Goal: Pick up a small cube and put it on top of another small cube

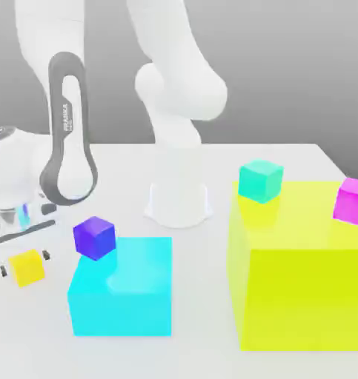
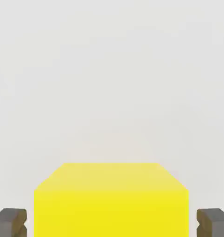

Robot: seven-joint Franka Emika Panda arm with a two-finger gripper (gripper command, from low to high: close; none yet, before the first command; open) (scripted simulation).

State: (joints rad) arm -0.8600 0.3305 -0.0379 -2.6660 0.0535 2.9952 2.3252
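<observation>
The small bright yellow cube (image 1: 26, 267) rests on the white table at the exterior view's left. My gripper (image 1: 24, 264) is down around it, one dark finger (image 1: 4, 271) on each side. In the hand view the yellow cube (image 2: 111, 199) sits between the fingertips (image 2: 9, 222), with a narrow gap on each side, so the gripper (image 2: 112, 223) is open and close to the cube. Other small cubes are a purple one (image 1: 94, 237) on a cyan block, and a teal one (image 1: 260, 180) and a magenta one (image 1: 353, 200) on a yellow-green block.
The big cyan block (image 1: 126, 296) stands just to the right of the yellow cube in the exterior view. The huge yellow-green block (image 1: 300, 296) fills that view's right. The arm's white base (image 1: 179, 201) stands at the back middle of the table (image 1: 33, 333).
</observation>
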